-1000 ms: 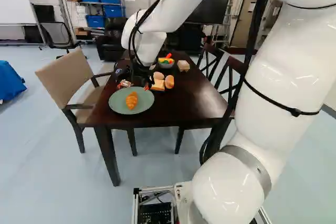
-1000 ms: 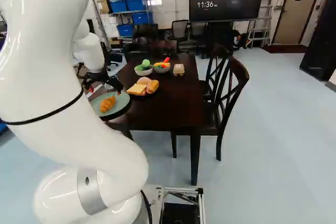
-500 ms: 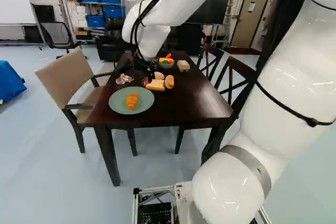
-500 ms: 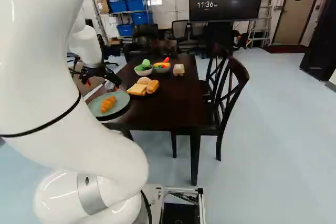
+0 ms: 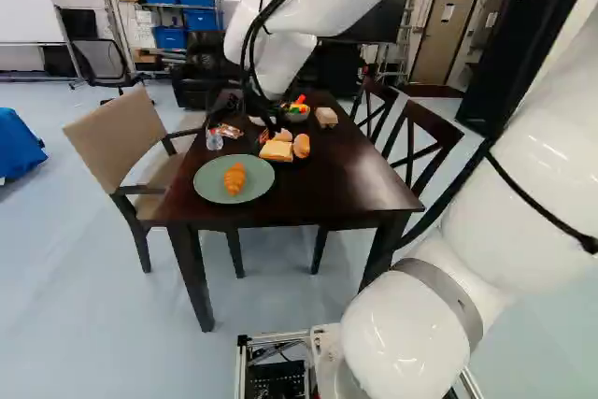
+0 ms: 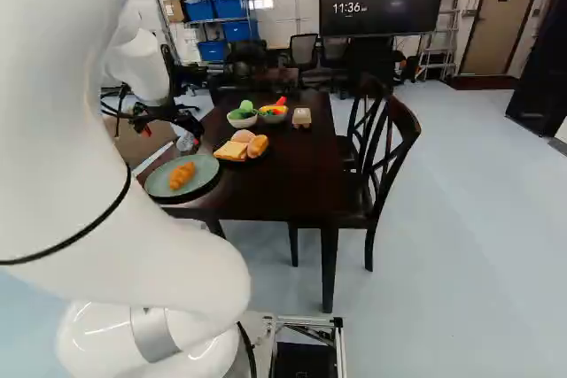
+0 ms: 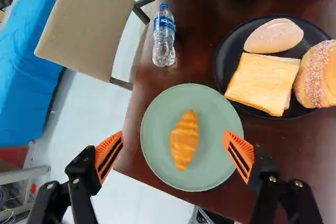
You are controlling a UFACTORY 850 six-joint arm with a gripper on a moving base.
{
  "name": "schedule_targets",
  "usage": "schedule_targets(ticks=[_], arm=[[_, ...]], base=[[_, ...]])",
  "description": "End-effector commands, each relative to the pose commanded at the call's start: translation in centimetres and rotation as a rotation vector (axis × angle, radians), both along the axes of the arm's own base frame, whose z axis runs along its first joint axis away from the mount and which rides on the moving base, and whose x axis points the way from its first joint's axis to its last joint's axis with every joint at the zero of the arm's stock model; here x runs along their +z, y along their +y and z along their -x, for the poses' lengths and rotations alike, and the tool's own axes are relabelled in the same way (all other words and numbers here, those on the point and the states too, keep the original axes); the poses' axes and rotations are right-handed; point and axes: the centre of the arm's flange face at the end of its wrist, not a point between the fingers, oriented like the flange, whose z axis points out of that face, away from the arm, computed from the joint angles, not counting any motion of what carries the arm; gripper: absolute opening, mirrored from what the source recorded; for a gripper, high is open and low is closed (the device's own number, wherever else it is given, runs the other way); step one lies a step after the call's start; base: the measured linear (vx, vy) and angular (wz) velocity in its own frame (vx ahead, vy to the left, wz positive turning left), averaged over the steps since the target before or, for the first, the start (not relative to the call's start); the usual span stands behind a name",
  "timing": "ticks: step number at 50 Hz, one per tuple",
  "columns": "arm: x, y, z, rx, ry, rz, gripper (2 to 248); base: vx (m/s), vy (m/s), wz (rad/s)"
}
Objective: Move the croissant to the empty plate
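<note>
Jaws: open, standing wide apart, nothing gripped between the orange pads (image 7: 241, 148). The golden, tapered croissant (image 7: 184, 140) lies ahead of them on the round pale-green plate (image 7: 215, 116). Principal risk: if I descend off-centre or too deep, a pad could strike the plate's rim and tip or slide it. Closing too hard could crush the croissant; catching a tapered end could roll it free. Further risk: I find no empty plate in any view (the green one may be the goal, already served), so a needless lift could undo finished work.

Beyond, on the dark wooden tabletop (image 7: 197, 51), a round black plate (image 7: 226, 66) holds square bread slices (image 7: 265, 80) and two rounded rolls (image 7: 273, 36). A clear plastic bottle (image 7: 164, 40) stands near the edge; a wide swing could topple it. Farthest: a white bowl (image 6: 242, 122) with green contents, and a second bowl (image 6: 273, 119) with yellow and red pieces.
</note>
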Motion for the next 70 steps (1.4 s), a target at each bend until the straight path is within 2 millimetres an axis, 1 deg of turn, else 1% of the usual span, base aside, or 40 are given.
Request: schedule_targets(ticks=[15,31,70], arm=[[1.6,-3.0,2.5,-0.042,-0.045,-0.02,247],[1.3,-5.9,4.5,-0.092,-0.058,-0.025,247],[0.2,-11.4,3.3,-0.244,-0.04,-0.014,247]], base=[[0.0,0.0,0.0],[0.0,0.0,0.0],[0.0,0.0,0.0]])
